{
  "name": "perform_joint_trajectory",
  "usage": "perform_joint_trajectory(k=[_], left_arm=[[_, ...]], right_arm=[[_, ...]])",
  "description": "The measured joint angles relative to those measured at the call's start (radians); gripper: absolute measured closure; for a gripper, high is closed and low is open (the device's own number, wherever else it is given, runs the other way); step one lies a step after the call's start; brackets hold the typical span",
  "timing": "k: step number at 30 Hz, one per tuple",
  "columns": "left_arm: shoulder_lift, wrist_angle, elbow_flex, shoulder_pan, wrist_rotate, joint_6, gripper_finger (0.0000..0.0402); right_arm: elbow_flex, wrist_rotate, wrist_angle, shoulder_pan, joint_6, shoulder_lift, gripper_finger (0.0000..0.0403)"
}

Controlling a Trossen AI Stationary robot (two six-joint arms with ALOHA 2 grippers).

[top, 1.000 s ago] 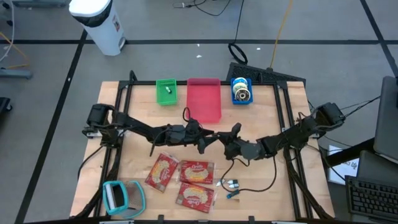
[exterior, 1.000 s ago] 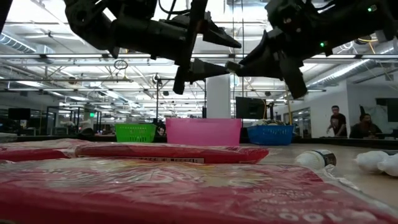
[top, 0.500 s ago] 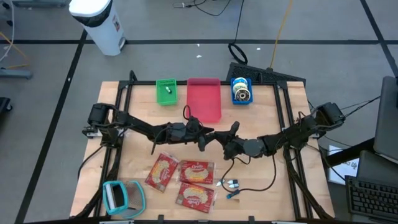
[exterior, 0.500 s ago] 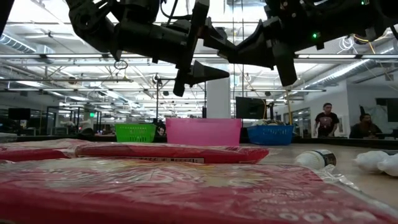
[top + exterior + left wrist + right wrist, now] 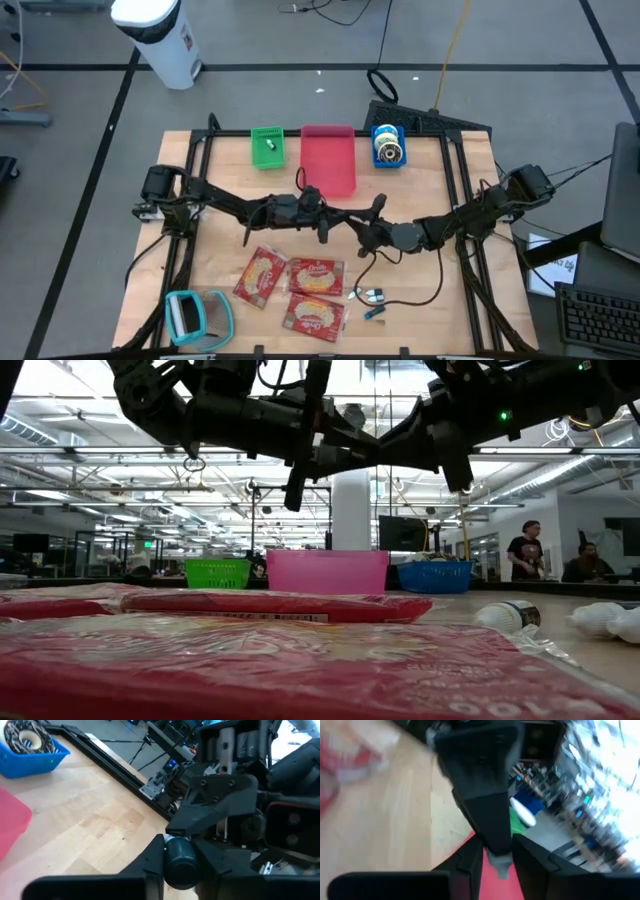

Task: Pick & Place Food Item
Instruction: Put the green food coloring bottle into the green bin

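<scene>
**A:** Why are both arms bunched over the middle of the surface (image 5: 420, 290) and not over the food?

**B:** It looks like a meeting in mid-air. The left arm and the right arm reach in from opposite sides, and the left claw (image 5: 338, 220) and the right claw (image 5: 361, 228) come tip to tip, well above the wood.

**A:** And the red bin (image 5: 329, 165)?

**B:** It sits just beyond the claws, between a green bin (image 5: 267, 146) and a blue basket (image 5: 388, 146). The green bin is my guess for the drop-off.

**A:** Where is the food?

**B:** Three red food packets (image 5: 316, 275) lie flat on the surface, on the near side of the claws and lower down. Neither claw touches them, so none of them has been lifted.

**A:** What is the left claw doing?

**B:** In its wrist view its fingers (image 5: 150, 860) are pinching a dark round piece (image 5: 179, 862). That piece seems to be a small object passed over by the right claw straight ahead of it, not one of the food packets.

**A:** And the right claw?

**B:** It is slightly open and opening, though the left claw fills its view.

**A:** So how far along is the task?

**B:** Partway, I would judge. The left claw still has to take the small object to the green bin.
</scene>
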Motion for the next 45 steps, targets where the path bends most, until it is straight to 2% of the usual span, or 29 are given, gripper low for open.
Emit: perform_joint_trajectory(k=[4, 7, 9, 12, 16, 19, 28, 36, 40, 45], left_arm=[[-0.048, -0.029, -0.002, 0.023, 0.006, 0.068, 0.0343], [-0.124, -0.110, -0.002, 0.062, -0.034, 0.105, 0.0343], [-0.198, -0.214, -0.001, 0.092, -0.097, 0.126, 0.0341], [-0.301, -0.420, 0.000, 0.120, -0.179, 0.175, 0.0329], [-0.418, -0.657, 0.000, 0.171, -0.351, 0.226, 0.0336], [-0.452, -0.749, -0.035, 0.215, -0.426, 0.208, 0.0342], [-0.422, -0.717, -0.238, 0.402, -0.472, 0.027, 0.0342], [-0.413, -0.689, -0.300, 0.503, -0.476, -0.032, 0.0342], [-0.412, -0.677, -0.302, 0.545, -0.411, -0.036, 0.0342], [-0.367, -0.612, -0.302, 0.582, -0.317, -0.038, 0.0332]], right_arm=[[0.002, 0.040, 0.015, 0.016, 0.227, -0.003, 0.0279], [0.002, 0.034, 0.000, 0.044, 0.289, -0.002, 0.0256], [0.001, 0.015, -0.026, 0.069, 0.309, -0.001, 0.0243], [0.001, 0.041, -0.061, 0.096, 0.318, -0.031, 0.0229], [0.000, 0.081, -0.132, 0.122, 0.318, -0.084, 0.0223], [-0.014, 0.099, -0.161, 0.119, 0.319, -0.142, 0.0224], [-0.187, 0.095, -0.125, 0.065, 0.383, -0.300, 0.0238], [-0.328, 0.094, 0.014, -0.013, 0.386, -0.377, 0.0241], [-0.374, 0.089, 0.067, -0.058, 0.386, -0.390, 0.0243], [-0.381, 0.011, 0.116, -0.105, 0.362, -0.394, 0.0244]])
